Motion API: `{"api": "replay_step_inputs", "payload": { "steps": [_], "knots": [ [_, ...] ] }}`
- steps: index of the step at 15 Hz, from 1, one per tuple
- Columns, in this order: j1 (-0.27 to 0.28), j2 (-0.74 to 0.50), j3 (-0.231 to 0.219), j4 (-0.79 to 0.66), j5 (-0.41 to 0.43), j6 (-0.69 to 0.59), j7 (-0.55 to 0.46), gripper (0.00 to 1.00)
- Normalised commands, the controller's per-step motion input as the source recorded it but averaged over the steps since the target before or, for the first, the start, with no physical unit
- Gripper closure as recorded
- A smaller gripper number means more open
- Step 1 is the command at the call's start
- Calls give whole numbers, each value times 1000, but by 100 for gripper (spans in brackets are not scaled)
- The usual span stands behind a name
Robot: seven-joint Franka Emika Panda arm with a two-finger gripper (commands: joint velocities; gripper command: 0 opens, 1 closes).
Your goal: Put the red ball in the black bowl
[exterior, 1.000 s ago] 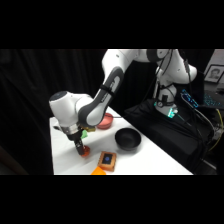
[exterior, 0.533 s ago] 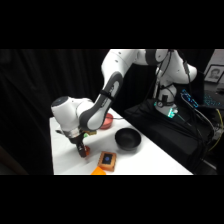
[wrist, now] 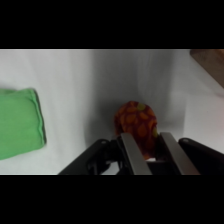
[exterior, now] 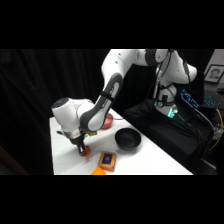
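The red ball (wrist: 136, 122) rests on the white table, small and mottled red-orange. In the wrist view my gripper (wrist: 149, 141) has its two fingers (wrist: 131, 150) pressed close on either side of the ball's near half, shut on it. From the side, the gripper (exterior: 81, 147) reaches down at the table's front left, and the ball (exterior: 85, 151) shows as a red spot at its tips. The glossy black bowl (exterior: 127, 138) stands to the right of the gripper, apart from it, with nothing visible inside.
A pink-red bowl (exterior: 107, 121) sits behind the arm, partly hidden. An orange block with a blue top (exterior: 106, 160) lies near the front edge between gripper and black bowl. A green square block (wrist: 19, 123) lies left of the ball in the wrist view.
The arm has sunk a little and shifted slightly to the right, bringing the gripper down onto the ball. The bowls and blocks have not moved.
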Motion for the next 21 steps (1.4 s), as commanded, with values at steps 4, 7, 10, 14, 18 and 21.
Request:
{"api": "replay_step_inputs", "payload": {
  "steps": [4,7,10,14,18,21],
  "knots": [
    [45,-107,-14,-9,46,-124,-28,96],
    [50,-201,-39,-45,25,-187,-5,94],
    [46,-326,-51,-132,6,-242,-11,95],
    [38,-431,-47,-256,-5,-195,-26,95],
    [33,-522,-31,-436,-11,-99,-56,95],
    [35,-571,-15,-580,-6,3,-65,95]
  ]
}}
